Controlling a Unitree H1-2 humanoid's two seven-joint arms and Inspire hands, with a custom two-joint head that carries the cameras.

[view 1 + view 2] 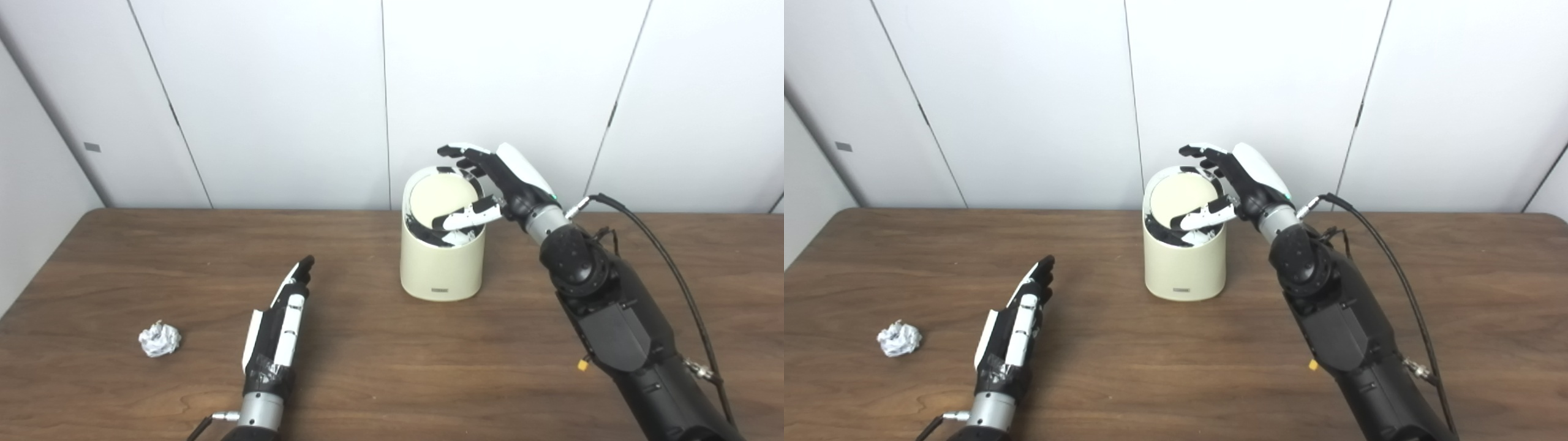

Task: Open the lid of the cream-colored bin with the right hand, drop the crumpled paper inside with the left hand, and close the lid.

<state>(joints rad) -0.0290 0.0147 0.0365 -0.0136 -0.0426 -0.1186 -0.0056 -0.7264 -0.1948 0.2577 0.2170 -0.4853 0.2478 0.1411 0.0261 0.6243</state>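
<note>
The cream-colored bin [440, 269] stands mid-table near the back wall. Its round lid [440, 195] is shut, its pale face turned up, with the dark rim showing around it. My right hand [490, 180] is at the bin's top: its fingers [460, 150] hover over the far right edge and its thumb lies at the front of the shut lid. The crumpled white paper [160, 340] lies on the table at the front left. My left hand [286, 312] is a hand's width to its right, fingers stretched out, open and holding nothing.
The brown wooden table [392, 367] runs the full width, with white wall panels [275, 92] close behind the bin. A black cable [667, 257] loops from the right wrist along the forearm.
</note>
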